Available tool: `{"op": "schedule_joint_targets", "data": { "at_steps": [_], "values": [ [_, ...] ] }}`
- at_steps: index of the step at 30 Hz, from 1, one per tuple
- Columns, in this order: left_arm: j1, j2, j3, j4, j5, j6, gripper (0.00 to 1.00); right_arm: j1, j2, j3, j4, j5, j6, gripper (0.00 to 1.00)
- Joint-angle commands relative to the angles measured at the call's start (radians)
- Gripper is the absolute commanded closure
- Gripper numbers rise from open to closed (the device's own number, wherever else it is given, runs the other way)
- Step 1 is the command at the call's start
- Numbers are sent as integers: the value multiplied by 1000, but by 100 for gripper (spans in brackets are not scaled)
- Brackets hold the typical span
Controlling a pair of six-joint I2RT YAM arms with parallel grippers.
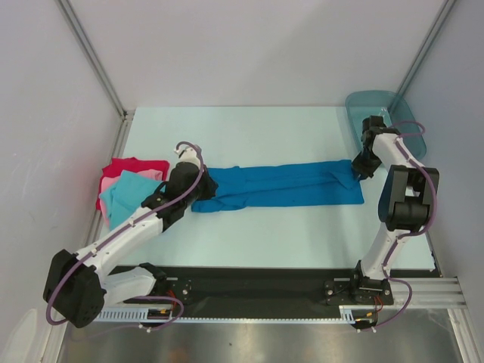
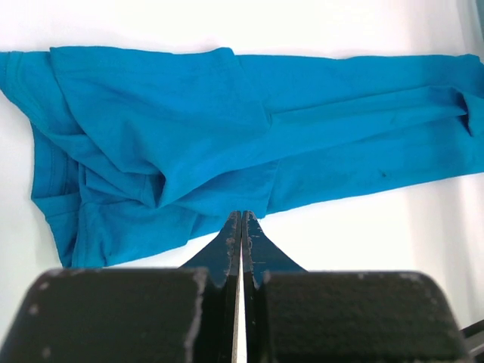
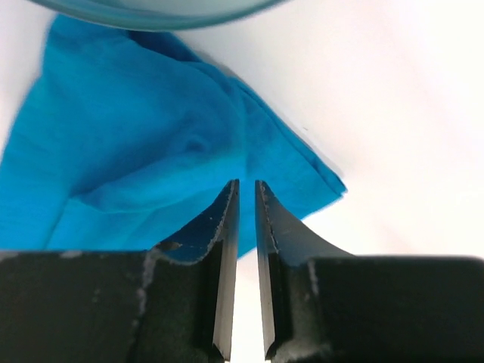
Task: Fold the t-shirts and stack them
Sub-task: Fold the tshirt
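Observation:
The medium blue t-shirt (image 1: 280, 185) lies folded into a long strip across the middle of the table. My left gripper (image 1: 203, 184) sits at the strip's left end. In the left wrist view its fingers are pressed together, the left gripper (image 2: 242, 215) just short of the blue t-shirt's (image 2: 227, 128) near edge, with no cloth between them. My right gripper (image 1: 361, 168) is at the strip's right end. In the right wrist view the right gripper (image 3: 246, 184) stands slightly open over the shirt's corner (image 3: 151, 151), holding nothing. At the far left lie the red t-shirt (image 1: 128, 165), the pink one (image 1: 112, 184) and the light turquoise one (image 1: 130, 195), overlapping in a pile.
A teal translucent plastic tray (image 1: 376, 106) stands at the back right corner, just behind the right gripper; its rim (image 3: 151, 11) shows at the top of the right wrist view. Grey walls with metal posts close in the table on the left, back and right.

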Motion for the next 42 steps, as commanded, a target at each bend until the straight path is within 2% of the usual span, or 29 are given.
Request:
{"op": "schedule_joint_targets", "data": {
  "at_steps": [1,7,12,16,20,22,23,26,27,28,31,32,35,40,42],
  "values": [
    [-8,-15,40,23,2,-3,100,-11,-30,44,-53,66,-9,81],
    [-9,-24,2,30,-2,-15,99,-15,-65,24,-48,95,1,81],
    [-10,-18,-67,66,5,-45,100,-18,-151,-144,83,60,52,81],
    [-12,-5,-113,91,-4,-60,100,-23,-258,-316,237,-68,116,80],
    [-12,-2,-147,103,-15,-65,100,-32,-415,-527,445,-185,179,69],
    [-12,-2,-170,109,-27,-66,99,-29,-502,-612,528,-195,193,58],
    [-10,-2,-179,112,-30,-68,93,-26,-527,-630,547,-195,198,49],
    [-12,-2,-214,137,-33,-71,87,-23,-578,-667,582,-195,199,39],
    [-10,1,-230,143,-30,-71,83,-23,-590,-673,590,-195,198,39],
    [-9,1,-237,157,-27,-74,71,-23,-598,-690,594,-221,195,38],
    [2,-5,-274,207,-13,-84,62,-28,-634,-716,613,-228,198,36],
    [8,-8,-287,221,7,-85,49,-32,-645,-736,622,-231,198,36],
    [39,-10,-322,255,30,-91,32,-43,-687,-770,636,-248,202,36],
    [79,4,-348,290,77,-95,19,-58,-730,-828,676,-291,222,36],
    [88,13,-346,292,86,-114,26,-61,-746,-851,691,-294,219,35]
  ]
}}
